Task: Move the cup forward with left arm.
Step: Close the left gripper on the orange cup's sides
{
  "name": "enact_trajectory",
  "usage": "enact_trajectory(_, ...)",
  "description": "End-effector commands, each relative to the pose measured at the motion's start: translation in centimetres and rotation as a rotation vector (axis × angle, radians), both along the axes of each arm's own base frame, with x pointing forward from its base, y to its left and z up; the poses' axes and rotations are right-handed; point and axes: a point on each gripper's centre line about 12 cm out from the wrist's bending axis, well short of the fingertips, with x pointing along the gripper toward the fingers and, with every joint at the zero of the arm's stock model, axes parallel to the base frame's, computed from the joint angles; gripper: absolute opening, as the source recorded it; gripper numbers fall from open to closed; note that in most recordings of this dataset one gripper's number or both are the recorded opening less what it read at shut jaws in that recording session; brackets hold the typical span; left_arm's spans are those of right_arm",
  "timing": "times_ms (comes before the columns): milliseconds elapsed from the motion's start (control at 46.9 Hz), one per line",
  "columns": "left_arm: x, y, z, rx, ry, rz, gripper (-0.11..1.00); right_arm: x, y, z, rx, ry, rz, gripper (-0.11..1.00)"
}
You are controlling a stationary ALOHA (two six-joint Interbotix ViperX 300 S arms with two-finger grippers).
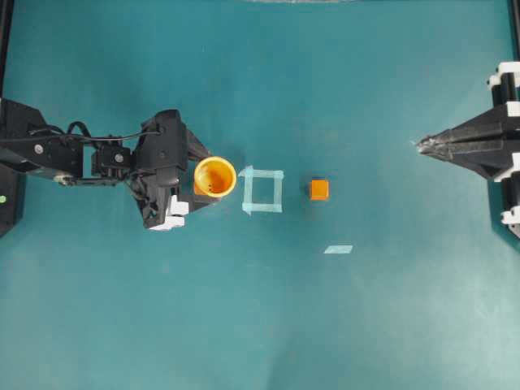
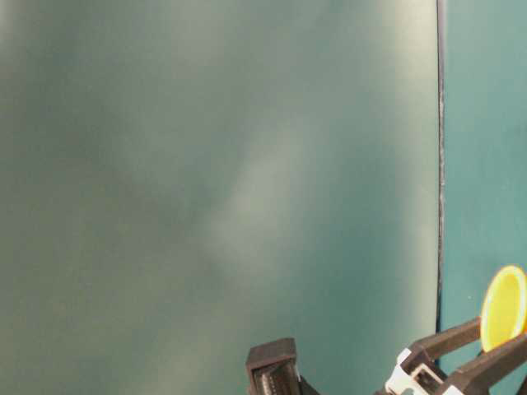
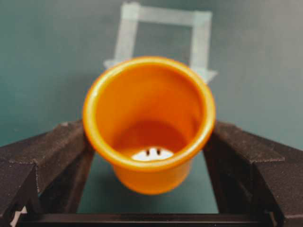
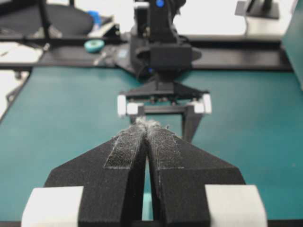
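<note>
Two hands of mine show over the teal worktop [image 1: 260, 325]. My left hand [image 1: 210, 177] reaches in from the left of the overhead view, with the cup [image 1: 215, 176] standing between its fingers. Through the left wrist camera, the cup [image 3: 149, 123] is upright with its mouth toward the lens, an orange-yellow body with a lighter rim, and a pale patch with two dark marks on its floor. My left fingers [image 3: 47, 161] stand on either side of it, spread about as wide as the cup; the rim meets their inner faces at both sides, but I cannot tell whether they press on it or merely bracket it.

Just beyond the cup, toward the middle of the worktop, lies a square outline of pale tape [image 1: 263, 191], its near edge close to the cup but apart from it. Past the square sits a small orange cube [image 1: 319, 189], and a short loose strip of tape [image 1: 338, 249] lies below it in that view, well apart from the rest.

My right hand [image 1: 422, 146] stays at the right edge, far from everything, fingers pressed together at the tips and holding nothing; the right wrist view shows its pads [image 4: 128, 146] meeting.

From table level, only the cup's rim [image 2: 504, 306] and parts of my left hand appear at the bottom right.
</note>
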Motion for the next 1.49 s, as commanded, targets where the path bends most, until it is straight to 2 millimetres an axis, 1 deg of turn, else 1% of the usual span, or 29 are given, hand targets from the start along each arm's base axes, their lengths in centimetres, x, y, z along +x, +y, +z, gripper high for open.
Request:
enact_trajectory(0, 0.2, 0.2, 0.8, 0.003, -0.029, 0.005, 0.72, 0.2, 0.0, 1.4, 0.002, -0.028, 0.0, 0.0)
enact_trajectory(85, 0.1, 0.2, 0.7, 0.004, -0.026, 0.003, 0.67, 0.1, 0.0, 1.4, 0.002, -0.025, 0.0, 0.0)
enact_trajectory(149, 0.0, 0.2, 0.8, 0.006, -0.032, 0.002, 0.65, 0.2, 0.0, 1.4, 0.003, -0.023, 0.0, 0.0)
enact_trajectory(256, -0.2, 0.1, 0.8, 0.003, -0.031, 0.002, 0.65, 0.2, 0.0, 1.4, 0.002, -0.023, 0.0, 0.0)
enact_trajectory(405, -0.6, -0.5, 1.4, 0.004, -0.046, -0.015, 0.65, 0.2, 0.0, 1.5, 0.002, -0.025, 0.0, 0.0)
enact_trajectory(682, -1.8, -1.4, 3.1, 0.009, -0.141, -0.043, 0.65, 0.2, 0.0, 1.5, 0.002, -0.025, 0.0, 0.0)
enact_trajectory(1001, -3.1, -2.1, 3.8, -0.005, -0.238, -0.049, 0.65, 0.2, 0.0, 1.5, 0.003, -0.025, 0.0, 0.0)
enact_trajectory(1193, -3.6, -2.2, 3.7, -0.007, -0.246, -0.051, 0.65, 0.2, 0.0, 1.5, 0.003, -0.026, 0.0, 0.0)
enact_trajectory(1470, -4.3, -4.6, 3.0, -0.032, -0.256, -0.112, 0.65, 0.2, 0.0, 1.5, 0.003, -0.015, 0.0, 0.0)
